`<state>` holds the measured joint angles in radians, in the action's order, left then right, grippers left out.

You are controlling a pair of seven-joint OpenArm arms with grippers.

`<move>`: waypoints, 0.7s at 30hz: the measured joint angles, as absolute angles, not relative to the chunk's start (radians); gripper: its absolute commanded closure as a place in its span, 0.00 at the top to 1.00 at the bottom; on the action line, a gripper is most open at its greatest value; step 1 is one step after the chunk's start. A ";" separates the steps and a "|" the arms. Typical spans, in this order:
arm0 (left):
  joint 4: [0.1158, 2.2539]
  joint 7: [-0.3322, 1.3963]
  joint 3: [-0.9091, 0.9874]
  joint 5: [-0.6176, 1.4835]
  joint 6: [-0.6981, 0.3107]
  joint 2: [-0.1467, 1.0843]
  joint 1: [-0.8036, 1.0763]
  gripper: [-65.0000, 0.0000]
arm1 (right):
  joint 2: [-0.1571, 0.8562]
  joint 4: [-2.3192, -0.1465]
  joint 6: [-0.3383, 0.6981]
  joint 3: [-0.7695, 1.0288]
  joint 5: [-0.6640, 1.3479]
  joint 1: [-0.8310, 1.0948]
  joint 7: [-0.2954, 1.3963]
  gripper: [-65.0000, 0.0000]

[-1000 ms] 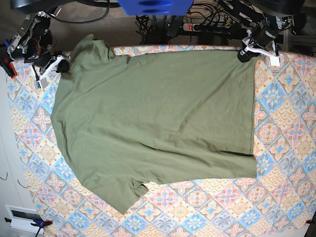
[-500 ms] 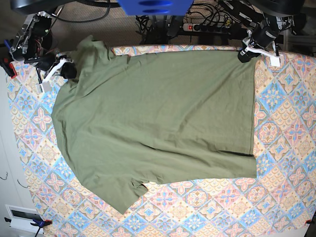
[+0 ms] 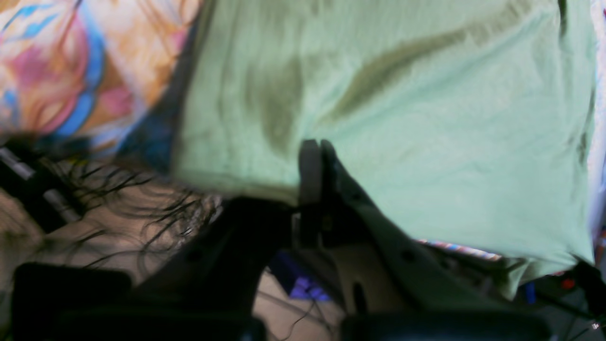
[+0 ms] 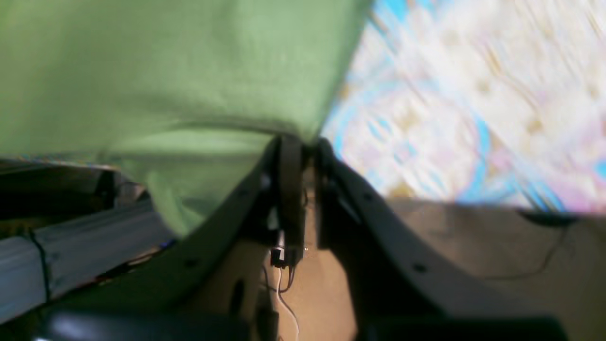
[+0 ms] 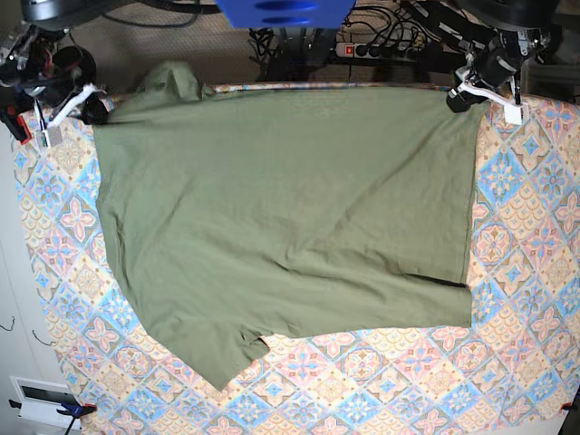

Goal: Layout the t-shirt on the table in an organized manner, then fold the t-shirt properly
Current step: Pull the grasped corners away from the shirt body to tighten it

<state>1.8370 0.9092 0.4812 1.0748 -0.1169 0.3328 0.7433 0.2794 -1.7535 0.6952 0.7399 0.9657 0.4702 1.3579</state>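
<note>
- The tabletop (image 5: 526, 272) wears a patterned cloth of pink, blue and cream tiles; past its far edge at 12 o'clock lie cables and a power strip (image 5: 381, 50) on the floor.
- The t-shirt (image 5: 290, 227) lies spread across the middle of the tabletop, with some creases near its 6 o'clock edge.
- I hold its far edge at two ends, I judge, to pull that edge taut and straight so the cloth lies flat before any fold.
- My left fingers (image 5: 460, 96), at about 1 o'clock, are pressed together on the shirt's far corner; the left wrist view shows the cloth's edge caught between them.
- My right fingers (image 5: 91, 109), at about 10 o'clock, are drawn narrow and pinch the shirt's edge by the sleeve; the right wrist view shows green cloth nipped at their tips.
</note>
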 measured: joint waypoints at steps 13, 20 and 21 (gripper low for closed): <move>1.859 0.909 0.483 1.077 -0.162 0.332 0.712 0.00 | 0.303 -1.816 0.695 0.736 1.043 0.492 1.316 0.06; 1.861 0.910 0.485 1.085 -0.162 0.326 0.658 0.00 | 0.301 -1.792 0.695 0.735 1.018 0.355 1.334 0.07; 1.861 0.910 0.484 1.097 -0.162 0.326 0.652 0.00 | 0.306 -1.779 0.695 0.732 1.032 0.349 1.317 0.09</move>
